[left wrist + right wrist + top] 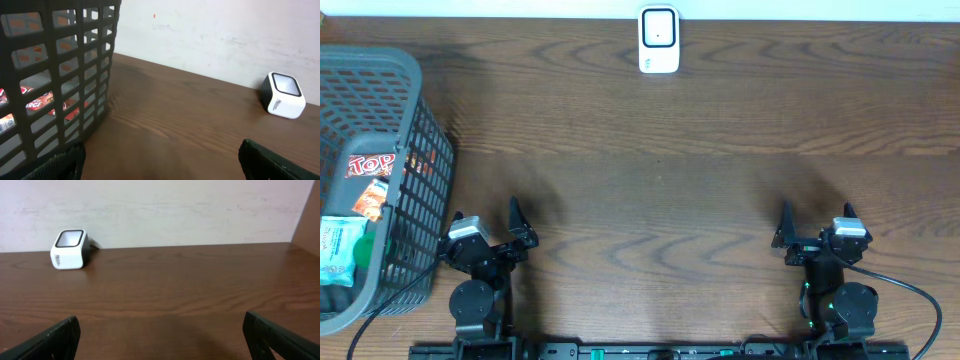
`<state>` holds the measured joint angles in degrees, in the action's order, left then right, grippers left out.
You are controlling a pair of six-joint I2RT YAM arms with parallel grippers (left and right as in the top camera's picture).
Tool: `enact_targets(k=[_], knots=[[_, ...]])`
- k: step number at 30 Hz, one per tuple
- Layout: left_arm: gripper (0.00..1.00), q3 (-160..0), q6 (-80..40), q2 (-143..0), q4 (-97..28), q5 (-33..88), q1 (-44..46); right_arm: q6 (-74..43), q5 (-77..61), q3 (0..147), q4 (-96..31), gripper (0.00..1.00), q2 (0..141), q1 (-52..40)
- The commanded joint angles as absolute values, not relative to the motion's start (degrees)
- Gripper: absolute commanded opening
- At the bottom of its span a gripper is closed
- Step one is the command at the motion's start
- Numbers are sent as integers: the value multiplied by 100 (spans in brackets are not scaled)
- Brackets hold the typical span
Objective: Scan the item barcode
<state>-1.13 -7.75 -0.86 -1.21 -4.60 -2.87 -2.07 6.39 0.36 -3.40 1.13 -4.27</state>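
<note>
Black-fingered, my left gripper (pixel 486 220) and right gripper (pixel 817 220) both stand spread wide and empty. Just left of them, the grey basket (pixel 415 70) holds the snack packs (pixel 368 180). Farthest off, the white scanner (pixel 659 40) sits at the wooden table's (pixel 650 190) back edge.

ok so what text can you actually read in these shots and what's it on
"TOP": on the red packet in the basket.
"ARGE": partial, on a red wrapper behind the basket mesh.
Scanner side logo: too small to read.
Green packet: print blurred.
</note>
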Motion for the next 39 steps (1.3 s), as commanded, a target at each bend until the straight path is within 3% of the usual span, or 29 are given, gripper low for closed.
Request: enact_targets(k=[1,24,29,39], knots=[[98,-23,-825,-62,-366,-552,-274,-119,611,32,-366,99,141,-502],[98,-23,-827,-60,-366,-489,-276,-119,611,32,-366,99,141,-502],[98,-97,-390,-69,-421,969,-274,-119,611,32,-366,99,141,-502],[98,-2112,-587,-1273,-1500,1081,-276,-119,611,32,-366,99,141,-502]])
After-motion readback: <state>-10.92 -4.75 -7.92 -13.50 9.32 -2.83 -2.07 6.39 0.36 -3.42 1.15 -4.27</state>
